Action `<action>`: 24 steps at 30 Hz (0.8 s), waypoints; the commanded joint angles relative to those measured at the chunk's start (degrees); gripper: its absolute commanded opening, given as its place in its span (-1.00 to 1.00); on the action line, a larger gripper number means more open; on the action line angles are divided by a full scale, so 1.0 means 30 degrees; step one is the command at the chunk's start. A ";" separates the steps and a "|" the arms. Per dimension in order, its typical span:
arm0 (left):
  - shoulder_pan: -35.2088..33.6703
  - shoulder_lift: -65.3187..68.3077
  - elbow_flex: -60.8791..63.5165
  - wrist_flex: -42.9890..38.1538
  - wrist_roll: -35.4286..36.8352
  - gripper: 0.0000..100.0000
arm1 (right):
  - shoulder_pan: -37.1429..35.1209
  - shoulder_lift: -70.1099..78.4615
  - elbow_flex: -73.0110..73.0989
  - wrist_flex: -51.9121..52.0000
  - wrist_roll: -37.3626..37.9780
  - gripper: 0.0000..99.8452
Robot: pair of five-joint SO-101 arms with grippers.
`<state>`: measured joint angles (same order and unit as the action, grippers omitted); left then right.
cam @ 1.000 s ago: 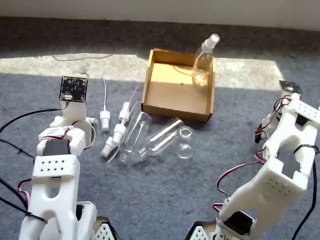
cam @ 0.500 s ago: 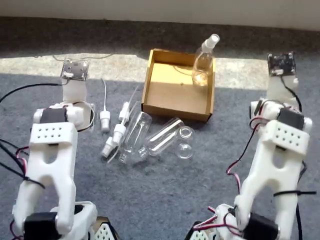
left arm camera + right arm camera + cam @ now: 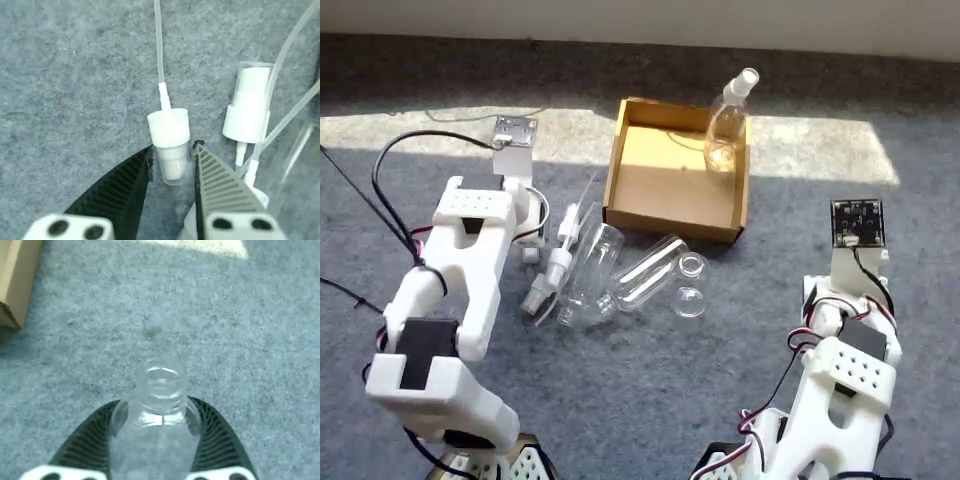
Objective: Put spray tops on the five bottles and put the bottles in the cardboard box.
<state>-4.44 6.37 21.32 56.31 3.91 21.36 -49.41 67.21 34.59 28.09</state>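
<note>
Left gripper (image 3: 173, 148): jaws apart, straddling a loose spray top (image 3: 170, 135) that lies on the carpet (image 3: 65, 75), not clamped as far as I can tell. Right gripper (image 3: 160, 412): jaws closed on an uncapped bottle (image 3: 161, 390), off to the side of the cardboard box (image 3: 670, 222). Done: one capped bottle (image 3: 725, 125) stands in the box's far corner, so 1 of 5 by my read. Left: other bottles (image 3: 645, 272) lie uncapped just in front of the box, more tops (image 3: 558, 265) beside them. Early stage.
</note>
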 commanded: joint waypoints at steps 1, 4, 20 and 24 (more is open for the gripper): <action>0.1099 0.0190 -0.0923 -0.0381 0.0147 -0.74 | 0.0190 -0.0513 -0.0073 0.0103 0.0176 -0.99; 0.1158 0.0396 -0.0806 -0.0938 0.0088 -0.74 | 0.0220 -0.0571 -0.0073 0.0103 0.0176 -0.99; -0.3941 0.1070 -0.0601 0.0381 0.4484 -0.98 | 0.0220 -0.0571 -0.0044 0.0103 0.0205 -0.99; -0.4176 -0.0249 0.0278 0.1963 0.7473 -0.98 | 0.0220 -0.0601 -0.0073 0.0103 0.0117 -0.99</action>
<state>-16.04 11.47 20.97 57.54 17.80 21.80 -49.85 67.21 34.59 28.09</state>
